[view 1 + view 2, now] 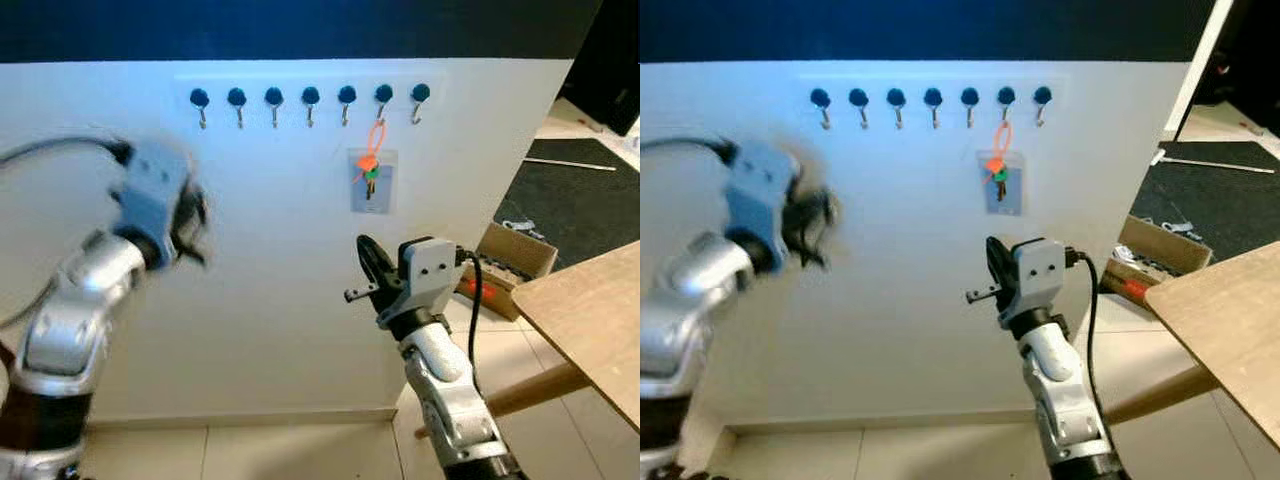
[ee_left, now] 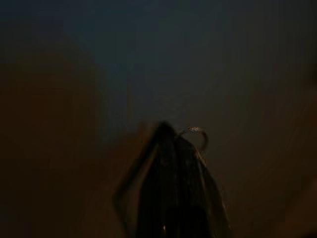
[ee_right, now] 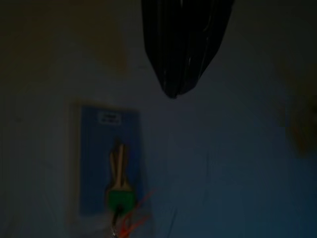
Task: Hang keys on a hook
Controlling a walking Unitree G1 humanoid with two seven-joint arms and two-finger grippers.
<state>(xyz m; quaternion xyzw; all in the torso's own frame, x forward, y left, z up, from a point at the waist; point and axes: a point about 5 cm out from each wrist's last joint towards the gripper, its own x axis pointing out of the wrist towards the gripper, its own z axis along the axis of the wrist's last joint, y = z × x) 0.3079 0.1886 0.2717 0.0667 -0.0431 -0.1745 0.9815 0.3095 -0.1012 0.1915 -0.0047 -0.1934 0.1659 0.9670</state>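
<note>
Nearest, the right gripper stands raised before the wall, below the keys, its black fingers pressed together on nothing. Left of the keys and lower, the left gripper is blurred; whether its fingers are parted cannot be told, though its wrist view shows a small metal ring at the fingertips. On the wall, the keys, with an orange loop and green tag, hang from the sixth hook in a row of seven, over a pale card.
</note>
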